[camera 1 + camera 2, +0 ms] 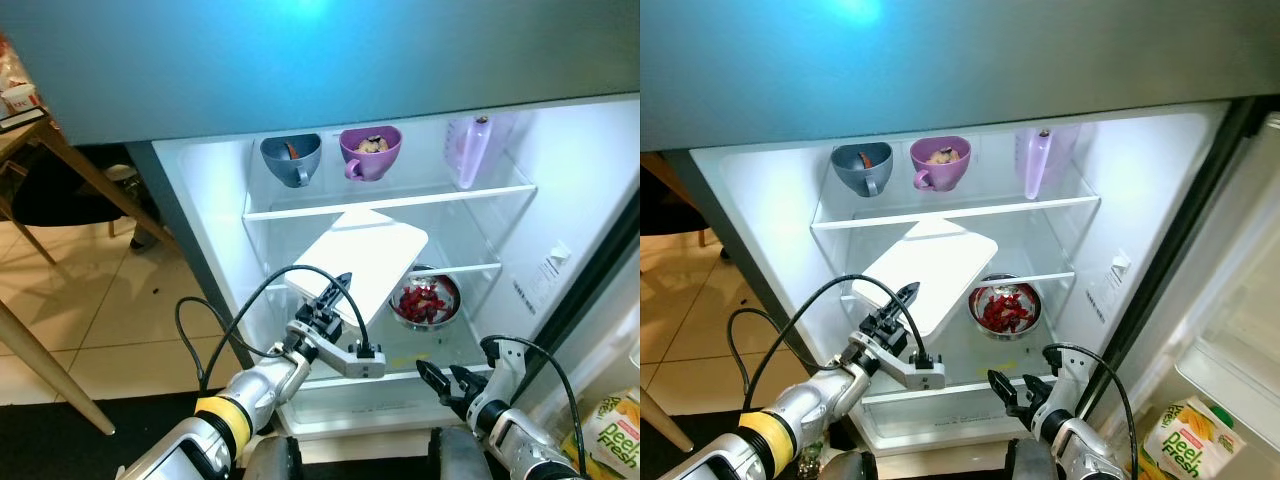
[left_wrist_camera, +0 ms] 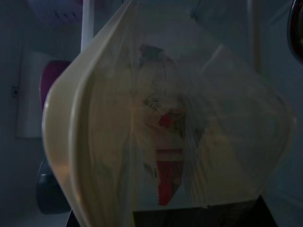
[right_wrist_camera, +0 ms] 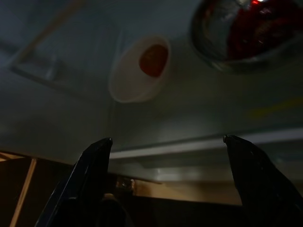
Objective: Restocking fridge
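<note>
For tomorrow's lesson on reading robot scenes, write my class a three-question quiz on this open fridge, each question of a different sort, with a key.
1. True or false: the left tool holds the white container.
2. Which colour is the cup beside the blue-grey cup? A purple, B green, C yellow
3. Fill in: the steel bowl holds something ____ in colour.

Key: 1 true. 2 A. 3 red. The right tool hangs open, low before the fridge.

Readable text — one carton
"peel Fresh" is printed on the green-and-yellow juice carton [image 1: 1193,440] standing in the fridge door — nothing else is legible.
</note>
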Robot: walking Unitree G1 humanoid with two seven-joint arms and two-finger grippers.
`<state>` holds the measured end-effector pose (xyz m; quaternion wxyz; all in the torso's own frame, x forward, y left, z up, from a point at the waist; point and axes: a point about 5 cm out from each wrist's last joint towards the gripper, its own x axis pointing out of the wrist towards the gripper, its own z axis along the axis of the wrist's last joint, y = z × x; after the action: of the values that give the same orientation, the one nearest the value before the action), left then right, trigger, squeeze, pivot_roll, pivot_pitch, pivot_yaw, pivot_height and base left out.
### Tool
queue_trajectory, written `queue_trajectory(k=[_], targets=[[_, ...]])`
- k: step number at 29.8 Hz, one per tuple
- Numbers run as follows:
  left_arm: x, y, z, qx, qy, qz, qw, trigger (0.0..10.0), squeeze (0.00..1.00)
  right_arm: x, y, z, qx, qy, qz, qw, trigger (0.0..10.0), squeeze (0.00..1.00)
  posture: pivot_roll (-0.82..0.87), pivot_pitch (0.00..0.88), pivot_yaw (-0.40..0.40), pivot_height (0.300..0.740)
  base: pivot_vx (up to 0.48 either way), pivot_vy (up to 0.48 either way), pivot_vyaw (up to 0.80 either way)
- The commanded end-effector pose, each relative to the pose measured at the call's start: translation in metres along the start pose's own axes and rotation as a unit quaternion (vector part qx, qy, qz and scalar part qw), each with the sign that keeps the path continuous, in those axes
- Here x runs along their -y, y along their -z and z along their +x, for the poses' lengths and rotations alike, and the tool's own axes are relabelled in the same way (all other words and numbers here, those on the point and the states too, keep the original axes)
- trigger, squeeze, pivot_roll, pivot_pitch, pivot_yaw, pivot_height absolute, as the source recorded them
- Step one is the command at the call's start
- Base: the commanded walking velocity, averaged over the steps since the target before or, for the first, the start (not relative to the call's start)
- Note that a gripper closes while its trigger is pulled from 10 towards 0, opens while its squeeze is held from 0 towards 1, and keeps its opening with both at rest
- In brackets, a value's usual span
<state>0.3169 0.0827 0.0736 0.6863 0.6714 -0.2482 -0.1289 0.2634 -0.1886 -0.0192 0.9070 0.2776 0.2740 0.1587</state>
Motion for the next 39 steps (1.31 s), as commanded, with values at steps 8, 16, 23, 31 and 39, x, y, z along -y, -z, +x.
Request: queue_trajectory(k=[8,16,23,31,39], targets=[[0.009,0.025,-0.008,-0.062,0.030,-0.003,0.998,10.0,0.00,-0.011,-0.024,0.008,0.045,-0.051,-0.010,0.998,10.0,0.00,0.01,0.000,0.046,0.555,0.000,0.000,0.00],[0.011,0.014,0.000,-0.066,0.026,-0.018,0.997,10.0,0.00,-0.022,-0.048,0.015,0.090,-0.081,-0.008,0.993,10.0,0.00,0.00,0.000,0.045,0.530,0.000,0.000,0.00],[0.003,0.019,0.011,-0.090,0.010,-0.028,0.996,10.0,0.00,-0.035,-0.060,0.020,0.103,-0.131,-0.030,0.986,10.0,0.00,-0.01,0.000,0.041,0.530,0.000,0.000,0.00],[-0.007,0.040,0.018,-0.129,0.012,-0.023,0.991,10.0,0.00,-0.055,-0.067,0.026,0.110,-0.195,-0.079,0.971,10.0,0.00,-0.04,0.044,0.069,0.530,0.000,0.000,0.00],[-0.023,0.058,0.027,-0.153,0.014,-0.022,0.988,10.0,0.00,-0.075,-0.072,0.028,0.132,-0.241,-0.129,0.953,10.0,0.00,-0.10,0.132,0.111,0.530,0.000,0.000,0.00]])
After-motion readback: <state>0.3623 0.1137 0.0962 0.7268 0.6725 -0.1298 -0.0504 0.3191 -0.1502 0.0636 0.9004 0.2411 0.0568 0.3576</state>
